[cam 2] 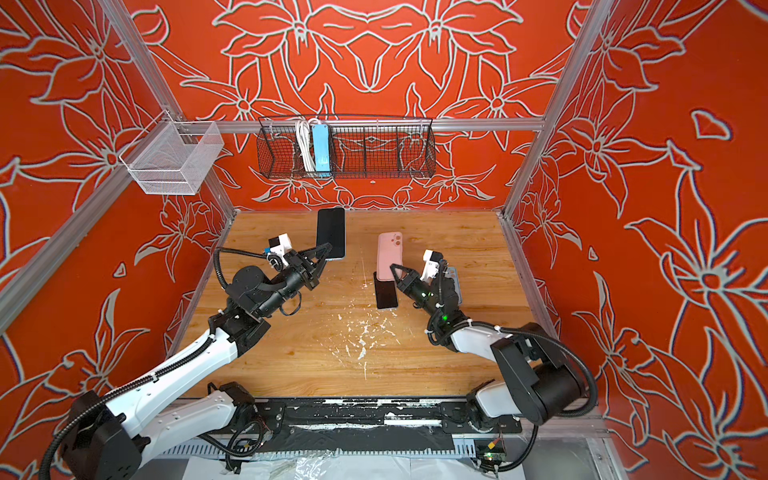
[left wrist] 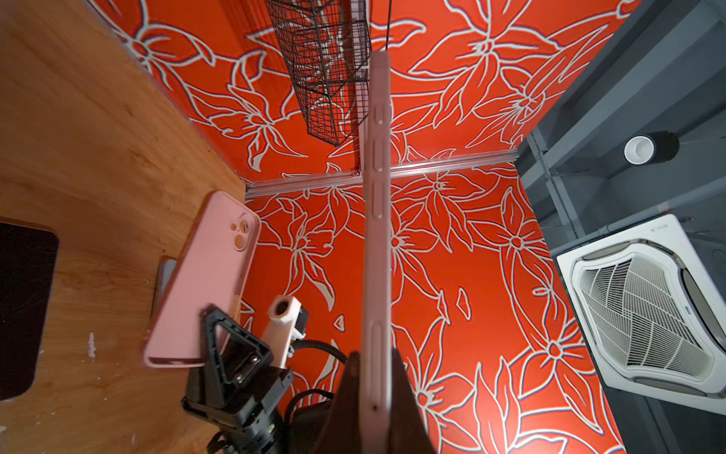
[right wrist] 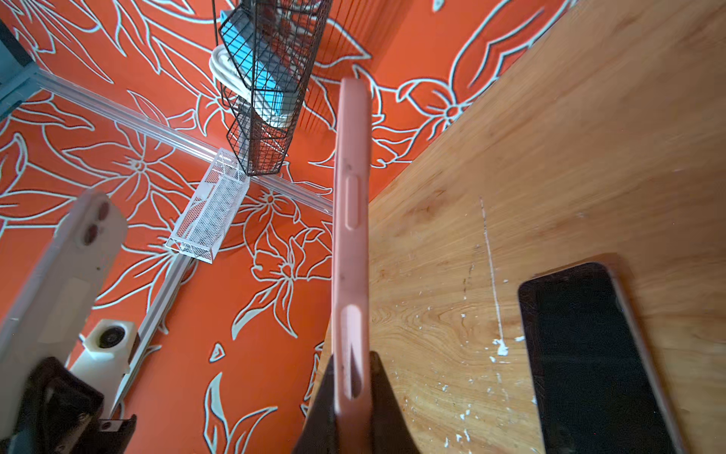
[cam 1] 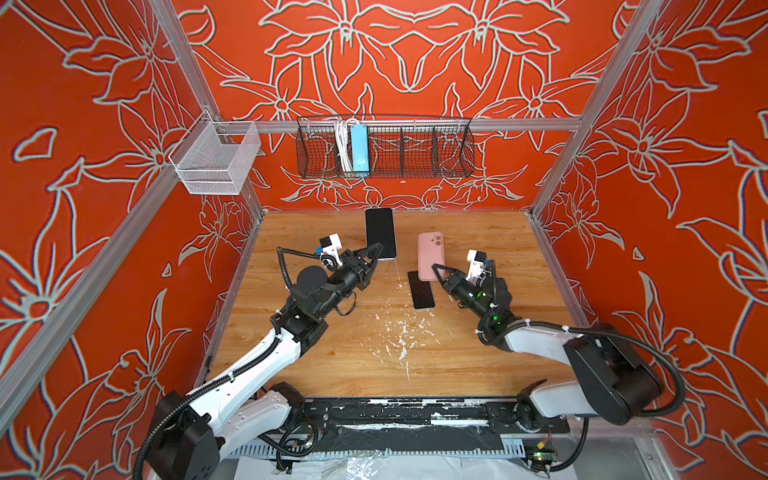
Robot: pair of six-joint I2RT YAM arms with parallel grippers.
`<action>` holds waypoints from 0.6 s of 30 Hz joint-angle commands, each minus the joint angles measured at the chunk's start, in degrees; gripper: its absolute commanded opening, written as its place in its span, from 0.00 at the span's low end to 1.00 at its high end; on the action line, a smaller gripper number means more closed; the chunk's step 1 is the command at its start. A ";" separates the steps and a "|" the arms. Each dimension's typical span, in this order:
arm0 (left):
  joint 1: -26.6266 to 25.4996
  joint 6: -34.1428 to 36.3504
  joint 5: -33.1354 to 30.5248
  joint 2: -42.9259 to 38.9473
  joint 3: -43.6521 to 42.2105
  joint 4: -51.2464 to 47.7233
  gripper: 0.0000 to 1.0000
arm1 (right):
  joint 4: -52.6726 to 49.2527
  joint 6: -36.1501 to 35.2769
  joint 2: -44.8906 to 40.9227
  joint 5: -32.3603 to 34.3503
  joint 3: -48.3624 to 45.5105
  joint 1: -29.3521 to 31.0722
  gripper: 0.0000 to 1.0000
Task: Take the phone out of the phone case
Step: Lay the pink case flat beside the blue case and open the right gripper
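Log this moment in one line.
left gripper: shut on phone; right gripper: shut on pink case; phone, pink case: apart; second phone: flat on table

In both top views the phone [cam 1: 380, 232] sits upper centre over the table [cam 1: 478, 353], with the case [cam 1: 431, 254] to its right, overlapping a second phone [cam 1: 421, 296] lying flat below. Behind hang a wire basket [cam 1: 384, 145], centre, and a mesh bin [cam 1: 216, 160], upper left.

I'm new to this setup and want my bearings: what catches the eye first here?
The red flower-patterned walls all round the wooden table hit first. Mid-table, the left gripper is shut on a dark-screened phone lifted off the wood, and the right gripper is shut on a pink phone case. A second phone lies screen-up beside the right gripper.
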 commanded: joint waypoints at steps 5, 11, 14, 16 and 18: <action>2.81 -0.03 1.19 -1.33 -2.54 3.68 0.00 | -25.44 -8.06 -8.44 -15.31 1.57 -11.05 0.08; 5.07 -0.75 3.29 -2.81 -2.66 3.94 0.00 | -27.99 -12.26 -4.03 -19.95 1.46 -14.94 0.08; 5.77 -0.75 3.87 -2.73 -2.92 4.02 0.00 | -25.20 -12.65 -0.17 -19.77 0.28 -15.15 0.08; 6.10 -0.92 4.05 -2.73 -3.40 4.29 0.00 | -25.12 -13.94 1.81 -19.03 0.05 -15.16 0.08; 6.39 -1.10 4.27 -2.73 -3.67 4.30 0.00 | -24.21 -14.69 3.72 -18.53 -0.03 -15.17 0.08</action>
